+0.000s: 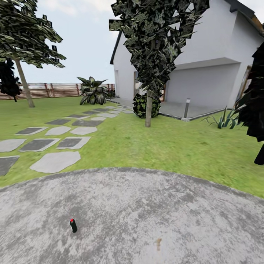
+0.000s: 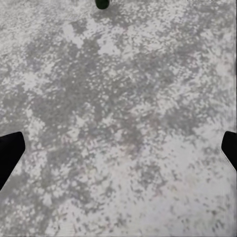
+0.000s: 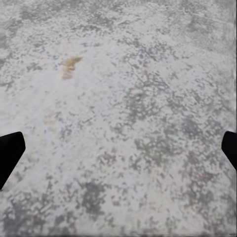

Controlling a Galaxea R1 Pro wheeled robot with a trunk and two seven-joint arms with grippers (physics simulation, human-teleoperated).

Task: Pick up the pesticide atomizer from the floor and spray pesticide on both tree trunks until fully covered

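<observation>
In the head view, the pesticide atomizer [image 1: 73, 225] is seen standing upright on the grey paved floor [image 1: 146, 212] at the lower left of the frame, red spot uppermost. It is judged light, rigid and rather smooth, easily toppled; a pinch across the dark body below the red top is advised. One tree trunk [image 1: 148, 110] is seen at centre, another [image 1: 25, 84] at upper left.

In the left wrist view, the left gripper [image 2: 118, 148] is shown with jaws spread wide; the atomizer [image 2: 102, 3] is cut by the top edge, well apart from them.

In the right wrist view, the right gripper [image 3: 118, 148] is likewise spread over bare paving.
</observation>
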